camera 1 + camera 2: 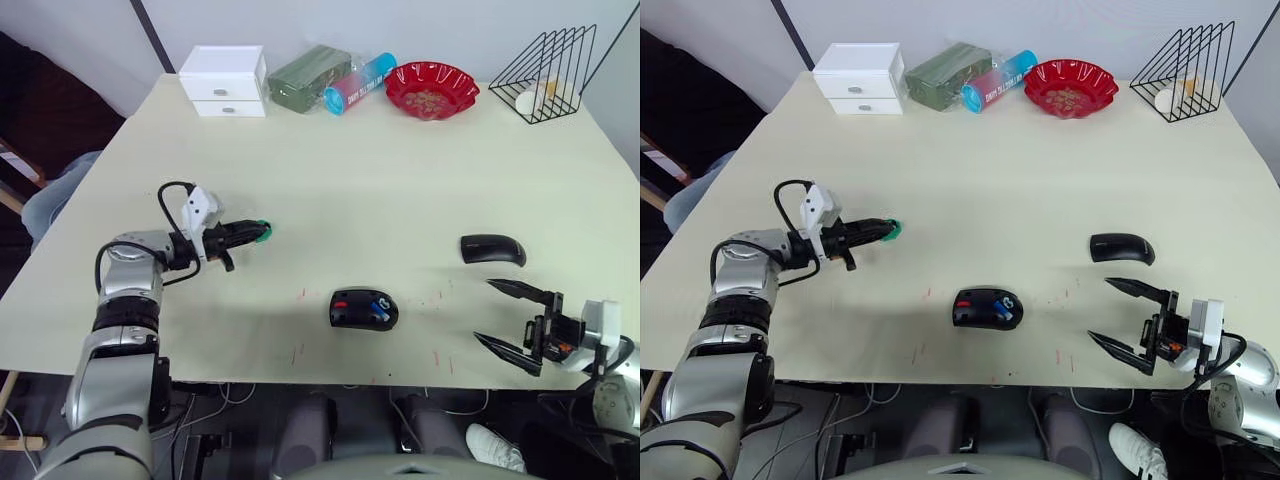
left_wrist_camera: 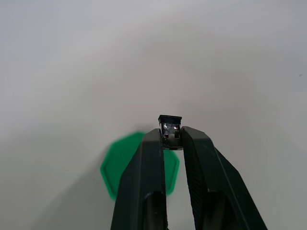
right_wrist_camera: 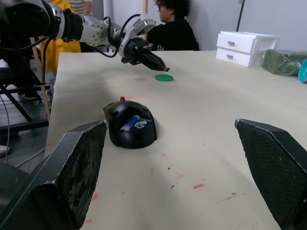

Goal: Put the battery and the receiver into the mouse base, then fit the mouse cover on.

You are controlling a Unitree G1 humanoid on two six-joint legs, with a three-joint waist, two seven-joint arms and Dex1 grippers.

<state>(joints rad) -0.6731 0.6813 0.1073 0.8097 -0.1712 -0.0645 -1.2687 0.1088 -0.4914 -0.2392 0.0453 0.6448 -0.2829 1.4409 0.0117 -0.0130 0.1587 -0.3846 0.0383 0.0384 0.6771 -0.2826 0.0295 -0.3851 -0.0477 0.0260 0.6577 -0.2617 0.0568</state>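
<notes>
The left gripper [image 2: 171, 140], mid-left of the frame, pinches the receiver [image 2: 170, 131] above a green disc [image 1: 264, 231]. The right gripper [image 1: 508, 318], jaws spread wide, sits lower right. Mouse base [image 1: 363, 308] with the battery [image 1: 382, 304] lies centre-bottom on the surface [image 1: 380, 170], mouse cover [image 1: 492, 249] to its upper right.

Cream table [image 1: 380, 180]. Far edge, from the left corner to the right: white two-drawer box [image 1: 224, 80], green packet [image 1: 308, 77], tube with blue cap [image 1: 360, 83] lying on its side, red bowl [image 1: 431, 88], black wire rack [image 1: 547, 72]. Green disc [image 3: 164, 77] left of centre. Mouse base [image 1: 364, 308], battery [image 3: 130, 123] seated inside, near the front edge. Mouse cover [image 1: 492, 249] toward the right edge.
</notes>
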